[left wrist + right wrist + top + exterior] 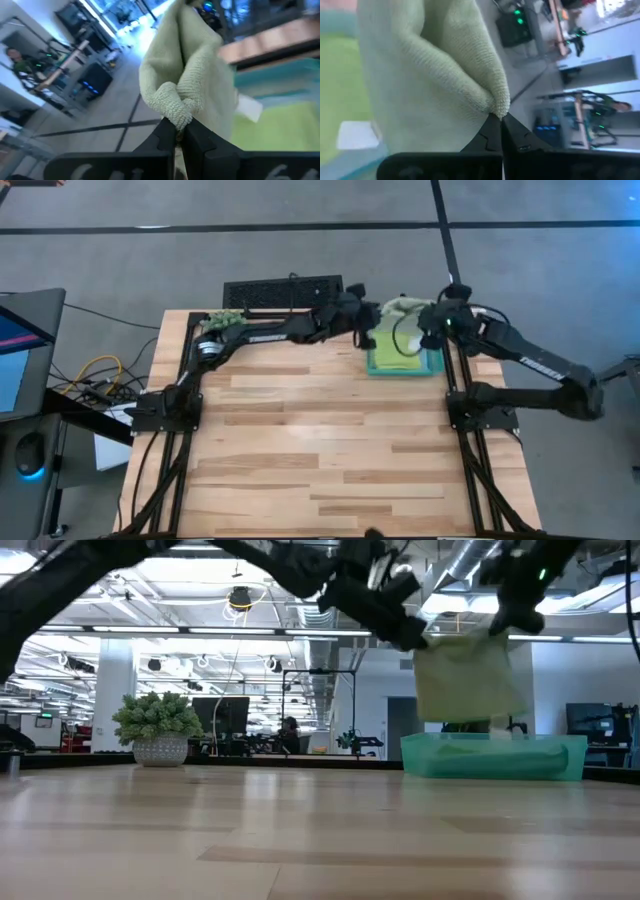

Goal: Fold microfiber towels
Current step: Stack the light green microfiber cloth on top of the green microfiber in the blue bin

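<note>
Readable writing: white "TROSSEN" lettering along the right arm's dark forearm, right of centre in the high view, small and only partly legible; similar white lettering on the left arm's forearm, too small to read.

Pale sage green microfiber towel [466, 675] of soft looped weave, hanging above the rigid teal plastic tray [494, 757] in the right half of the low view, lower edge close over the tray's rim. One bunched corner pinched in the left end effector [179, 131], fingers clamped tight on the cloth; another corner pinched in the right end effector [499, 124], likewise shut on the fabric. Cloth spread between the two, draped below them in loose folds. Seen from overhead, towel [400, 308] at upper centre-right, between left end effector [362, 316] and right end effector [430, 315], both over the tray.

Inside the tray, a lime green microfiber towel [398, 356] lying flat; a small white tag [248, 107] hangs from the held sage towel's edge.

Tray [437, 362] at the far edge of the pale wood-plank desk [330, 450], beside the right arm's base. Small spiky green plant in a white textured pot [158, 728] at left of the low view. Black slotted keyboard-like panel [283, 292] beyond the desk's far edge at upper centre.
</note>
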Robot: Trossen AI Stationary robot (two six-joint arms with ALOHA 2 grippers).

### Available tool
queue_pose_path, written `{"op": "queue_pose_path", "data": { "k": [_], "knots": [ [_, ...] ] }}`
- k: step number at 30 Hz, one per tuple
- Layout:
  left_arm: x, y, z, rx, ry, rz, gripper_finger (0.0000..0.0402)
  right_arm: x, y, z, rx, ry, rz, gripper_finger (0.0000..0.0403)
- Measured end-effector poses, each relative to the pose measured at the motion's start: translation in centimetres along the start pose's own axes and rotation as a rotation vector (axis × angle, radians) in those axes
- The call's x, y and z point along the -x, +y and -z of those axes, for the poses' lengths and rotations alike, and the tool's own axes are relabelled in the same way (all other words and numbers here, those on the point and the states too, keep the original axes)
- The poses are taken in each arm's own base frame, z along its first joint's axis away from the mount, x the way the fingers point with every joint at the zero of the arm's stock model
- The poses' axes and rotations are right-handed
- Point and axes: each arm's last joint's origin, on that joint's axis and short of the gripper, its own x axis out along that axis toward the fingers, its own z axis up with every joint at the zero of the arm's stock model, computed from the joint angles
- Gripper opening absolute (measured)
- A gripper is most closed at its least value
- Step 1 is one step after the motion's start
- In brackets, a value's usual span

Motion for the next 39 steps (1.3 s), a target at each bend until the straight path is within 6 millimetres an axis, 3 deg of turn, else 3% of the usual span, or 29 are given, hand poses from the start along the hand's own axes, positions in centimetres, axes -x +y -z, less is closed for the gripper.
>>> {"op": "queue_pose_path", "data": {
  "k": [5, 8, 12, 16, 24, 30, 39],
  "knots": [
    [-2.9, 1.5, 1.9, 0.01, 0.026, -0.025, 0.0, -3.3, -1.1, 0.8, -0.009, -0.027, 0.08, 0.0003],
    [-3.5, 2.2, 1.5, -0.021, 0.016, -0.04, 0.0, -4.4, -1.9, 0.9, -0.052, -0.018, 0.12, 0.0003],
    [-3.5, 2.5, 1.6, 0.018, 0.056, -0.019, 0.0, -5.3, -0.6, 1.8, -0.077, 0.036, -0.061, 0.0003],
    [-3.5, 0.6, 3.0, 0.084, 0.166, 0.11, 0.0, -5.1, 1.7, 2.3, -0.08, 0.131, -0.257, 0.0003],
    [-2.8, -5.8, 2.9, 0.076, 0.245, 0.28, 0.0, -2.5, 3.5, 2.9, -0.053, 0.184, -0.384, 0.0003],
    [-2.5, -8.1, 2.9, 0.061, 0.289, 0.321, 0.0, -1.8, 4.8, 3.0, -0.054, 0.21, -0.498, 0.0003],
    [-3.5, -10.0, 5.4, 0.086, 0.359, 0.354, 0.0, -3.4, 9.4, 4.1, -0.005, 0.295, -0.686, 0.0003]
  ]
}}
